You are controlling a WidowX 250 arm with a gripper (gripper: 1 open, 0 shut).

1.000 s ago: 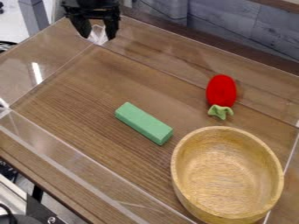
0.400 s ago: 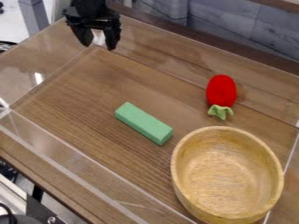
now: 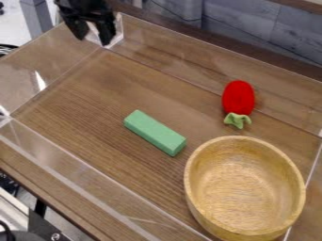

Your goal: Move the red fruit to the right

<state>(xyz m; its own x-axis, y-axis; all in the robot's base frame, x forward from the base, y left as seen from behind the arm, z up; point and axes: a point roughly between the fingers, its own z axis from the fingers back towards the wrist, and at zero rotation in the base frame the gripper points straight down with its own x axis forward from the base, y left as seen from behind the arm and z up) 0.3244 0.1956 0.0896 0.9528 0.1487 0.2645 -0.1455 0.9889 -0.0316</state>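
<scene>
The red fruit (image 3: 238,100) lies on the wooden table at the right, its green leafy cap pointing toward the front, just behind the bowl's rim. My gripper (image 3: 93,28) hangs at the far back left, above the clear wall of the enclosure, far from the fruit. Its two dark fingers stand apart with nothing between them, so it is open.
A wooden bowl (image 3: 201,188) sits at the front right. A green rectangular block (image 3: 153,132) lies near the middle of the table. Clear plastic walls (image 3: 51,85) ring the wooden surface on the left, front and back.
The gripper has shifted a little to the left and up at the back left corner. The fruit, block and bowl have not moved.
</scene>
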